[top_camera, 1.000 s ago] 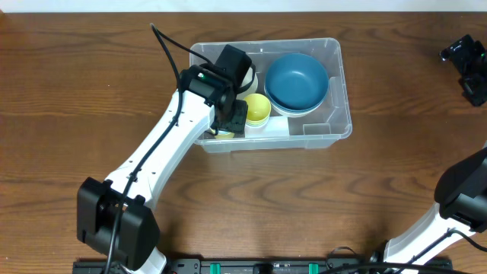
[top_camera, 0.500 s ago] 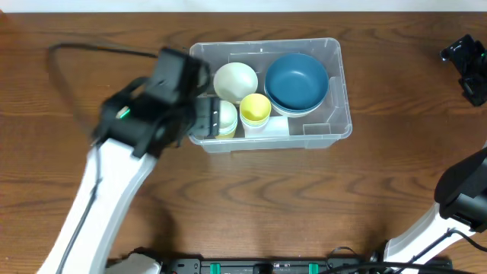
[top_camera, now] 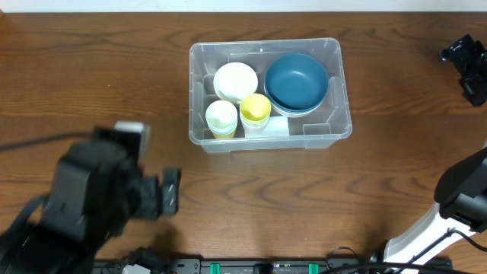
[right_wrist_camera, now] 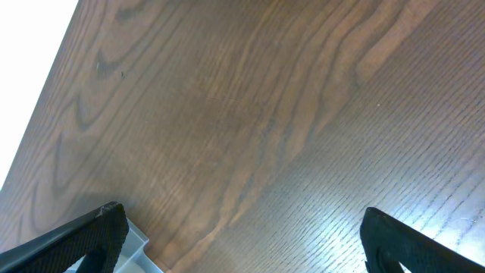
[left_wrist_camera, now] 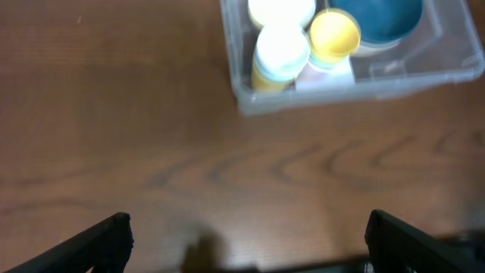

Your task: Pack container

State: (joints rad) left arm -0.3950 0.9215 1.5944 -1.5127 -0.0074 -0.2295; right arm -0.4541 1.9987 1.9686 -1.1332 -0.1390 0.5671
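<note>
Clear plastic rectangular container (top_camera: 332, 120) holds a round blue bowl (top_camera: 297, 78).
Empty, the left gripper (left_wrist_camera: 246, 227) and right gripper (right_wrist_camera: 241, 220) gape wide.

The worktop (top_camera: 91, 68) is dark brown wood with long grain running left to right and a slight sheen. Its far edge meets a white strip, and a black rail (top_camera: 266, 267) runs along its near edge. One thing stands directly on it: the container (top_camera: 329, 122), a clear rectangular bin with rounded corners, sitting flat, slightly right of centre and toward the far side. The left wrist view shows the same worktop (left_wrist_camera: 151, 114) with the container (left_wrist_camera: 394, 77) at its far right.
</note>
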